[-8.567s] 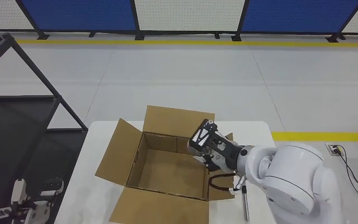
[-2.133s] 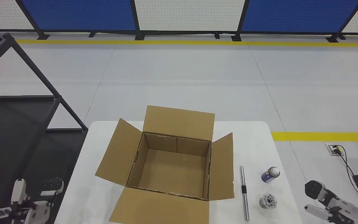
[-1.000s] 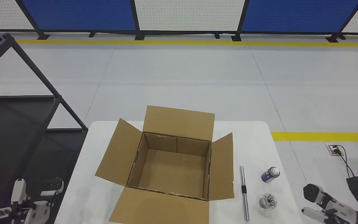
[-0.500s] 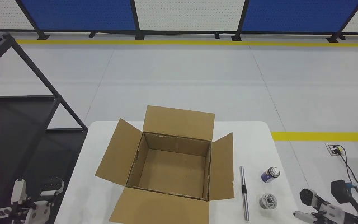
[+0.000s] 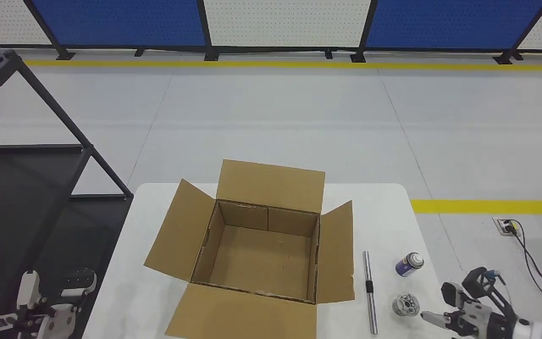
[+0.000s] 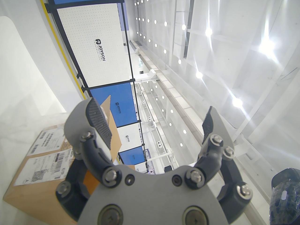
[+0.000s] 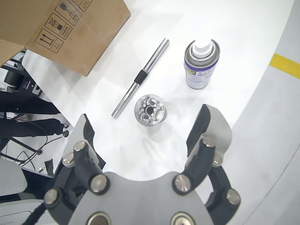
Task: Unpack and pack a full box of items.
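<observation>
An open cardboard box (image 5: 258,254) stands mid-table with its flaps spread and a bare floor inside. Right of it lie a metal rod (image 5: 369,291), an upright spray can (image 5: 411,263) and a small round metal hub (image 5: 406,303). My right gripper (image 5: 449,307) hovers open at the table's near right corner, just right of the hub. In the right wrist view the hub (image 7: 150,113) lies ahead between the right gripper's (image 7: 146,120) fingers, with the rod (image 7: 140,77) and can (image 7: 201,66) beyond it. My left gripper (image 6: 152,111) is open and empty, raised off to the left of the box (image 6: 44,155).
The white table (image 5: 381,203) ends close to the right of the can and hub. A box flap (image 7: 58,19) overhangs the table near the rod. A black rack (image 5: 51,169) stands off the table's left side. Cables (image 7: 28,127) hang below the near edge.
An arm that earlier hung over the box's right flap has withdrawn. Over the last second my right gripper came in from the lower right edge toward the hub.
</observation>
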